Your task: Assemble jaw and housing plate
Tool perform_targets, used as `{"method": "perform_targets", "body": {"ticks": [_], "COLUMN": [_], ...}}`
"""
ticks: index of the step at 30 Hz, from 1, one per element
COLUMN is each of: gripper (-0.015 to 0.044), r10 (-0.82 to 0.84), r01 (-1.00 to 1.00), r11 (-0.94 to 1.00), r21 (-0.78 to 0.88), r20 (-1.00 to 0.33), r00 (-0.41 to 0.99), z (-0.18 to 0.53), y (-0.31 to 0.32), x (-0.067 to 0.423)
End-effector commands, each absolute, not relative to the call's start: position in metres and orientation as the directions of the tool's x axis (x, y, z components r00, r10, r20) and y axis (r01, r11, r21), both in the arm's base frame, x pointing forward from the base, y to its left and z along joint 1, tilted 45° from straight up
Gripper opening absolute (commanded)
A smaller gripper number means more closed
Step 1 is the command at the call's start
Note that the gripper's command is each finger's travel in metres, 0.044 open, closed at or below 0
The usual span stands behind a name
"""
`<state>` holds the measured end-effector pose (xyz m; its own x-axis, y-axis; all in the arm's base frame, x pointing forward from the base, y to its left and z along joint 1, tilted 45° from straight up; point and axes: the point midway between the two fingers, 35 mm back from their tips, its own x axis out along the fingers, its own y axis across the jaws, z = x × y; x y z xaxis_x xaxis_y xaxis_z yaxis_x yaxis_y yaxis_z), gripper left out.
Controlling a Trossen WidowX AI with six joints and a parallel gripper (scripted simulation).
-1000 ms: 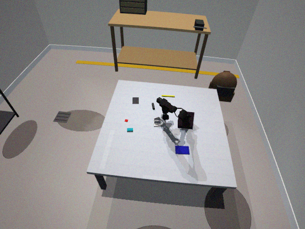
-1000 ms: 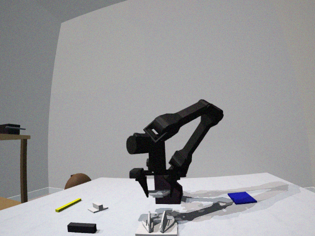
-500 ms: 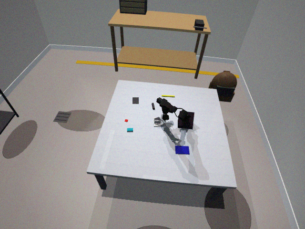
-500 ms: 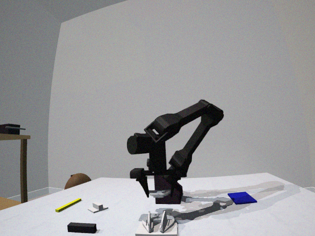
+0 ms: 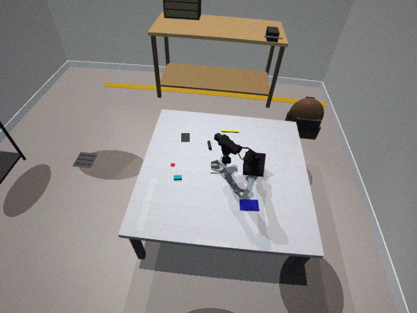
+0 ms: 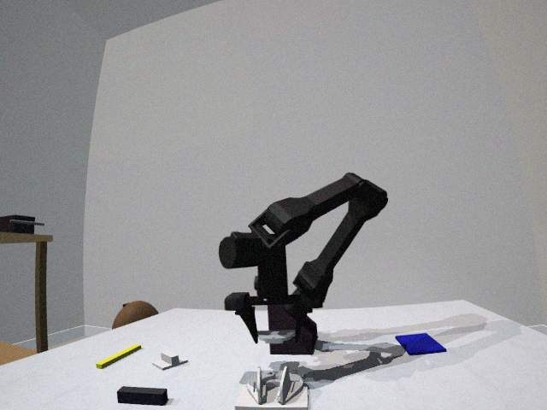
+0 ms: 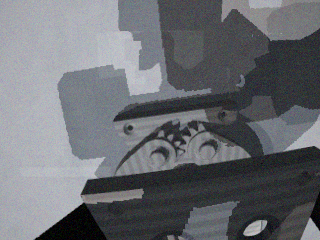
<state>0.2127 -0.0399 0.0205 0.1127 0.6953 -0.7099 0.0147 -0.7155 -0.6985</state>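
Observation:
My gripper is shut on the housing plate, a flat plate held level above the table. In the wrist view the plate fills the bottom, with two round holes. The pale base lies just beyond and below it, shaded by the arm. Two jaws, one jaw and the other jaw, sit side by side on the base, round ends inward. Their gear teeth appear to meet between them. The plate hides their lower parts in the wrist view.
A blue plate, a black bar, a yellow bar and a pale stepped piece lie around the base. A cyan block, a red piece and a dark square lie left.

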Motion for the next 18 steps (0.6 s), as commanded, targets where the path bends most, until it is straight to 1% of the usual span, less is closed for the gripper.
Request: {"method": "perform_targets", "body": {"ticks": [1, 18], "gripper": [0.0351, 0.0351], "r10": [0.693, 0.693], "r01": [0.018, 0.027], "r11": [-0.717, -0.718], "r21": [-0.697, -0.696], "r20": [-0.711, -0.711], "r00": [0.116, 0.116], "z": [0.0199, 0.0199], "y": [-0.0414, -0.0414], "x": [0.2129, 0.213]}}
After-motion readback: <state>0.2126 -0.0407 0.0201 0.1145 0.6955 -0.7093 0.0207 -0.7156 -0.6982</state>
